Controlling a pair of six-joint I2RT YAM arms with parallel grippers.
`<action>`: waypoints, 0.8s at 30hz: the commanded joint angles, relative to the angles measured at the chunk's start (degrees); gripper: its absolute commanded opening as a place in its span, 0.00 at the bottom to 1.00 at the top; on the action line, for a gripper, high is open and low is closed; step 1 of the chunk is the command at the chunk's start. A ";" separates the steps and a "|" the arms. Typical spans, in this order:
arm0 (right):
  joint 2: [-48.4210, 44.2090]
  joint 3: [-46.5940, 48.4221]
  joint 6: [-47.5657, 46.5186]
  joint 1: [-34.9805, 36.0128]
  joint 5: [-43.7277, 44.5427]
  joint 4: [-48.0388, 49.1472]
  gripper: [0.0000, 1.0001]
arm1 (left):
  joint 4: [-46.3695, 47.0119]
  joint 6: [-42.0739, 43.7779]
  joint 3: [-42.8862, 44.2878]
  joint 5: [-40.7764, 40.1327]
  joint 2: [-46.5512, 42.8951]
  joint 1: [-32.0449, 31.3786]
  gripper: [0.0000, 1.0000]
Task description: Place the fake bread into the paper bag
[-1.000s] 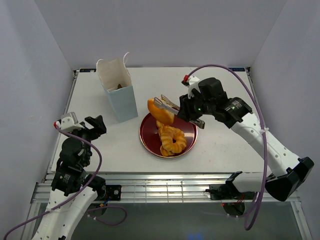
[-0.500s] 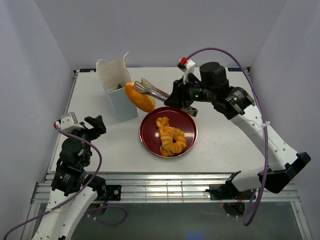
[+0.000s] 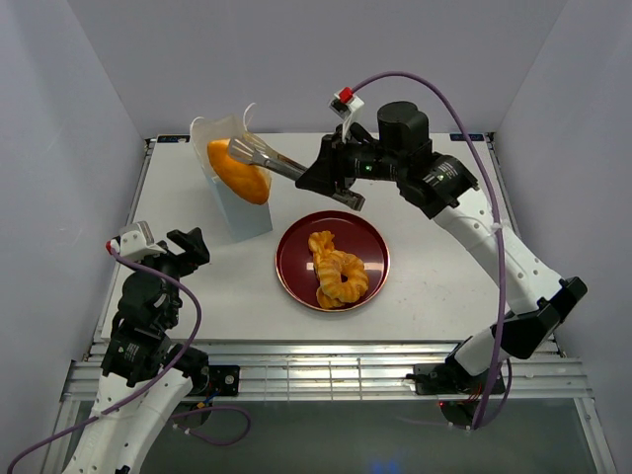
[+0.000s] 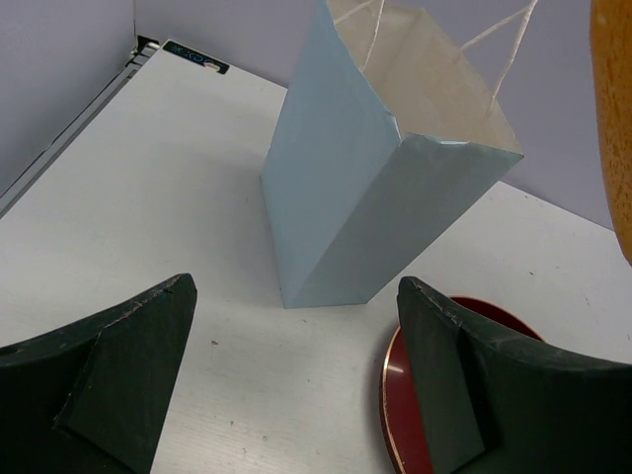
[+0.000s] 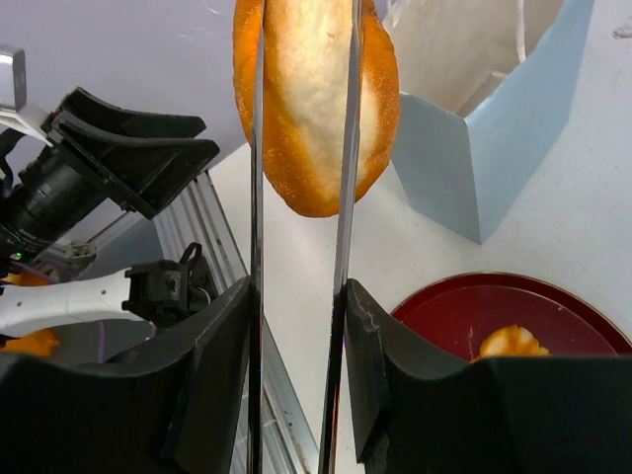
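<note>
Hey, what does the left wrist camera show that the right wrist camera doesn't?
Only left wrist: a black label at the far corner of the white table. Only right wrist: long silver metal tongs clamped in the right gripper, and a golden pastry piece. Both: the pale blue paper bag, dark red round plate and glossy golden-orange bun.
</note>
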 commanded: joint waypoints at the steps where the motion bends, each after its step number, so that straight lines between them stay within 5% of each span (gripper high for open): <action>1: 1.97 4.91 2.77 0.30 -3.59 8.30 0.23 | 0.30 -0.12 -0.56 0.19 0.77 -0.25 0.93; 24: 18.68 18.02 6.55 0.38 -2.46 18.92 0.25 | 0.48 -0.12 -0.65 0.89 0.77 -1.22 0.93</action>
